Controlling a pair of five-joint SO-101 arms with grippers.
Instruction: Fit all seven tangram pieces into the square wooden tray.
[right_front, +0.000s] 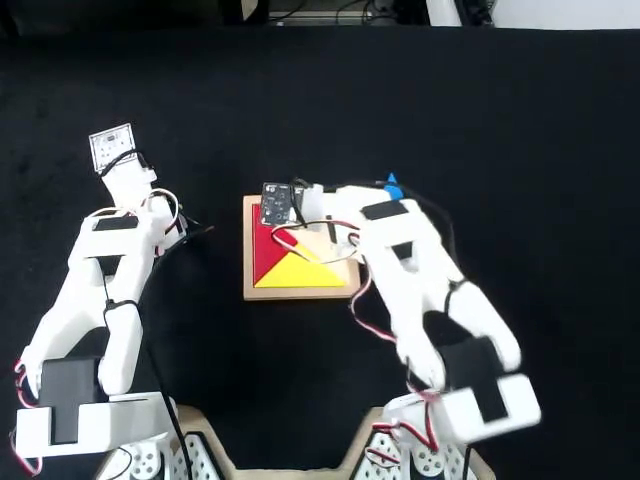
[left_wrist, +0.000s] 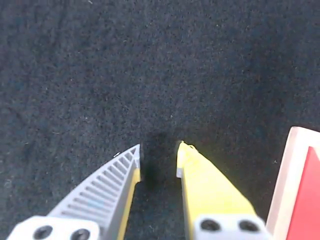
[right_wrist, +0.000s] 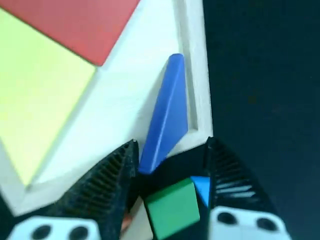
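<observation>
The square wooden tray (right_front: 248, 292) lies mid-table with a red triangle (right_front: 264, 250) and a yellow triangle (right_front: 302, 272) flat inside. My right arm reaches over its far right corner. In the right wrist view a blue piece (right_wrist: 167, 110) leans tilted on the tray rim (right_wrist: 197, 60), one end between the spread fingers of my open right gripper (right_wrist: 170, 142); neither finger presses it. A green piece (right_wrist: 172, 207) and another blue piece (right_wrist: 201, 187) lie just outside that corner. My left gripper (left_wrist: 159, 146) hangs slightly open and empty over cloth, left of the tray (left_wrist: 287, 185).
Black cloth covers the whole table. A blue piece (right_front: 392, 186) peeks out beyond the right arm near the tray's far right corner. The left arm (right_front: 120, 240) stands to the left of the tray.
</observation>
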